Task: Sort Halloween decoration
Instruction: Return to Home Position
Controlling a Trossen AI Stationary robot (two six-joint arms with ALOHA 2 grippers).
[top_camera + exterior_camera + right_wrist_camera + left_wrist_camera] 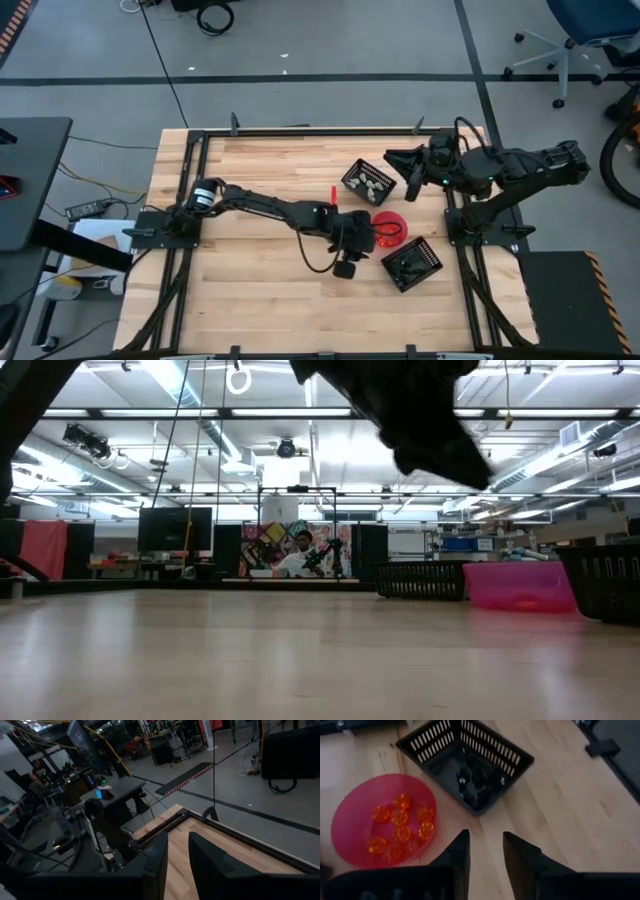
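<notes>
Orange Halloween trinkets (400,825) lie in the pink round bowl (350,820), which stands right of the table's middle (392,216). Black trinkets (475,777) lie in the near black slatted basket (412,263). Pale trinkets (368,182) lie in the far black basket (352,172). My left gripper (485,837) hangs nearly shut above the bare table beside the bowl (368,235), with nothing between its fingers. My right gripper (177,842) is raised at the far right (392,158), pointing left across the table, its fingers slightly apart and empty.
A small red piece (333,190) sticks out from my left arm, left of the far basket. In the low view the bowl (520,585) stands between two baskets (420,578). A dark frame (300,131) borders the table. A person sits in the room behind.
</notes>
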